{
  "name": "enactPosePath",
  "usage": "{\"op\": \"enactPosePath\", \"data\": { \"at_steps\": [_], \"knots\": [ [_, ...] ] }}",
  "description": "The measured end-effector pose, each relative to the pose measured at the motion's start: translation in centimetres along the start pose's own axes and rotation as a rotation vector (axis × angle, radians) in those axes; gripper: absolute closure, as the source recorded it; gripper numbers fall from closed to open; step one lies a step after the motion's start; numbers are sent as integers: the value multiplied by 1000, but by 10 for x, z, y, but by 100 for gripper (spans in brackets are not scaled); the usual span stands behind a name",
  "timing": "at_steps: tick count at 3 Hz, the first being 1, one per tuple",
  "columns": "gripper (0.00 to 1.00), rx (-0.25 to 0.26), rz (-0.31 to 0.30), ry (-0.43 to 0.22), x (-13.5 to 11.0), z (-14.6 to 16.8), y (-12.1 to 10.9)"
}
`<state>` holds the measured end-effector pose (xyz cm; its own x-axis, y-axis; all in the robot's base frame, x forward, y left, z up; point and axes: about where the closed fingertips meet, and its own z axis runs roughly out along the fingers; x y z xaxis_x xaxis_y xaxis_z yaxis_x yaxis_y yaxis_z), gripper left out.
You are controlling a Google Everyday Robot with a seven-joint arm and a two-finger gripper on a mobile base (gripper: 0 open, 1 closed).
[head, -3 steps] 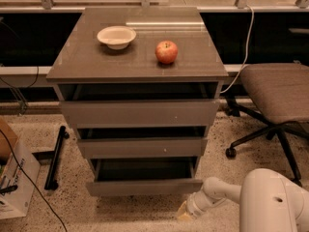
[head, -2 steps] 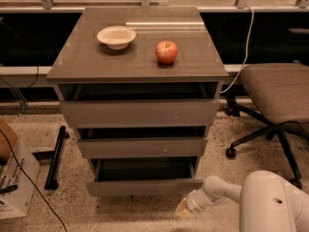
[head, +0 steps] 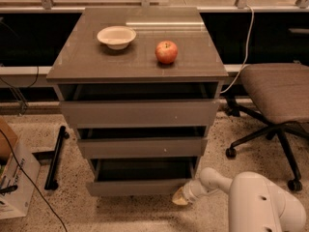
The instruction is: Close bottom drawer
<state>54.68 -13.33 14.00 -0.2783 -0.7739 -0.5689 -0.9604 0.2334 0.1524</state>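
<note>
1. Bench (head: 96,62), centre: three drawers, all part open. On top are one bowl and one apple.
2. One white arm (head: 256,202) enters at 5 o'clock. Its forearm is held low over the floor, reaching toward 9 o'clock.
3. One office chair (head: 277,88) at 3 o'clock, apart from the bench.
4. Bottom drawer (head: 135,186) at 6 o'clock, lowest of the three, pulled out with its tray showing.
5. Bowl (head: 116,36) at 11 o'clock, apple (head: 166,51) at 12 o'clock, near each other but apart.
6. Hand (head: 181,197) just beside the bottom drawer's front right corner. Contact unclear; wide or narrow, cannot tell.
</note>
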Motion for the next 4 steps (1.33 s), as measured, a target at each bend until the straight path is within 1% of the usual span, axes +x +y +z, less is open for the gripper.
{"op": "enactPosePath", "data": {
  "at_steps": [1, 2, 3, 4],
  "knots": [
    [100, 90, -17, -32, -6, -7, -39],
    [100, 159, -19, -68, -9, -19, -58],
    [100, 242, -37, -102, -20, -39, -75],
    [100, 279, -50, -118, -27, -47, -82]
  ]
}}
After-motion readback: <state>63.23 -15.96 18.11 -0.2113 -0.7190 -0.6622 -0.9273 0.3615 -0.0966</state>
